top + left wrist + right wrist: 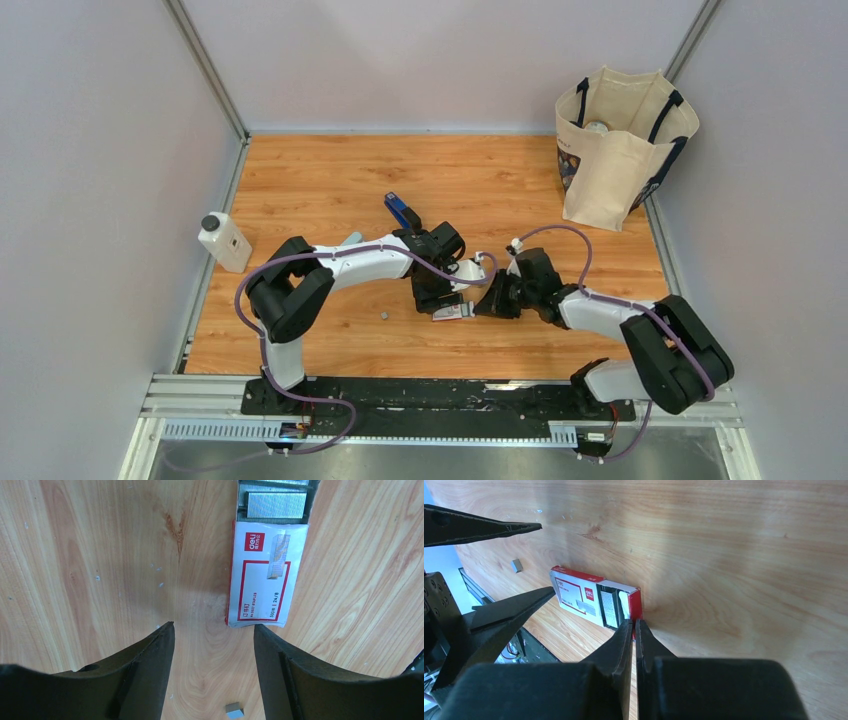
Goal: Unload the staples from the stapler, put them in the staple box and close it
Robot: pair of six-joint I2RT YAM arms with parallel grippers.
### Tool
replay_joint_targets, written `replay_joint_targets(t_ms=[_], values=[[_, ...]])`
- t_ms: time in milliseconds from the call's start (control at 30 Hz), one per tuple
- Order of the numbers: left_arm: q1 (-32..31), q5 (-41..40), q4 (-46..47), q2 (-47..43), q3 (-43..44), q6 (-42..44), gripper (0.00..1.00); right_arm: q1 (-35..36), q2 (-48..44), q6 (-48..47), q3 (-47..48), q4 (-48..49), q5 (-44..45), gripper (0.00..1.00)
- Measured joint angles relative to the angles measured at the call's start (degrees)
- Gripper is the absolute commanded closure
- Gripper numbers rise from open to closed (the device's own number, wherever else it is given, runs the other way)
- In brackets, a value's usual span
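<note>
The blue stapler [402, 212] lies on the wooden table behind the left wrist, apart from both grippers. A short silver-grey strip of staples [384, 316] lies loose on the wood; it also shows between and behind my left jaws in the left wrist view [234, 711] and in the right wrist view [516, 565]. My left gripper [437, 298] [214, 630] is open and empty, just short of a red-and-white staple box [260, 575]. My right gripper [492, 300] [634, 622] is shut, tips against the box's red end [636, 605]; I cannot tell whether it pinches it.
The box's grey tray [274, 502] sticks out, full of staple strips. A pale grey-green piece [351, 239] lies by the left forearm. A white bottle [224, 240] stands at the left edge. A cloth tote bag [620, 140] stands at the back right.
</note>
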Motion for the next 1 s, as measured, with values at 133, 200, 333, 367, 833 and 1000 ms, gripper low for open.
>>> replay_joint_targets(t_ms=[133,200,333,367,833,1000], values=[[0.00,0.02,-0.07,0.00,0.00,0.00,0.32,1.11,0.70,0.90,0.15,1.01,0.31,0.91],[0.00,0.02,-0.07,0.00,0.00,0.00,0.32,1.62,0.98,1.05,0.28,1.29,0.42,0.91],[0.00,0.00,-0.09,0.00,0.00,0.02,0.32,2.75,1.73,1.55,0.48,2.12,0.48,0.90],[0.00,0.00,-0.11,0.00,0.00,0.02,0.32,2.97,1.81,1.73,0.48,2.32,0.50,0.90],[0.00,0.00,-0.48,0.00,0.00,0.00,0.32,4.15,2.73,3.10,0.31,5.16,-1.05,0.84],[0.00,-0.04,-0.55,0.00,0.00,0.02,0.32,4.24,3.89,3.50,0.24,7.15,-2.60,0.83]])
